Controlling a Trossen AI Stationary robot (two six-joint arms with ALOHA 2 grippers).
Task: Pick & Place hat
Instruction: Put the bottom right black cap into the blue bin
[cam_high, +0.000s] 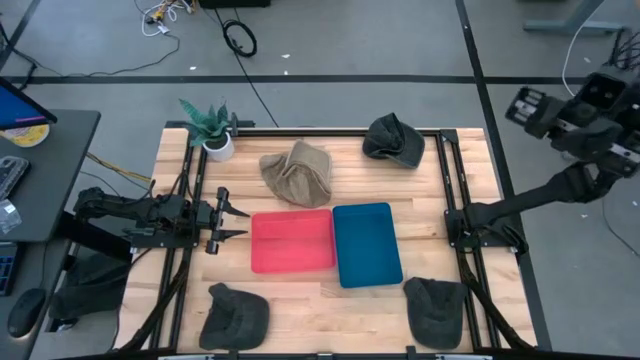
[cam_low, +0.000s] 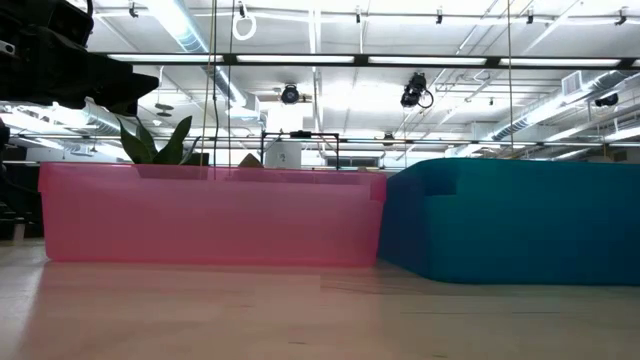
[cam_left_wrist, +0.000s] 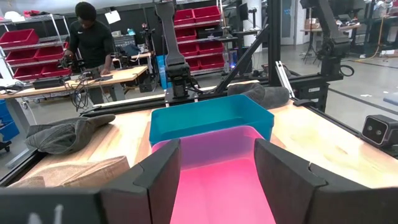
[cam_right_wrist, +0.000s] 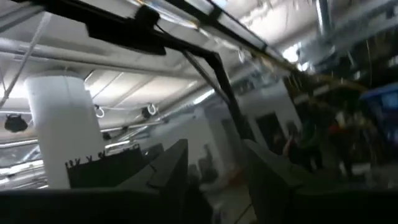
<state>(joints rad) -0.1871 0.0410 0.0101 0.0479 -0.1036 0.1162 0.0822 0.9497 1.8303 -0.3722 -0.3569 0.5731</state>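
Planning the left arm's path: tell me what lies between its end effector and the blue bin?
The pink bin, seen in the high view, between the left end effector and blue bin.

My count, table: 4 hats total — 3 dark grey: far right (cam_high: 394, 138), near left (cam_high: 234, 316), near right (cam_high: 436, 308); 1 tan hat (cam_high: 298, 173), far centre. 2 bins side by side, touching: 1 pink bin (cam_high: 292, 241), 1 blue bin (cam_high: 366, 243). 1 potted plant (cam_high: 212, 129), far left corner. My arms: 2, so 2 grippers — left gripper (cam_high: 230, 221) just beside pink bin, right gripper (cam_high: 520, 105) raised off table's right edge. Room beyond: 1 person (cam_left_wrist: 91, 45) at bench.
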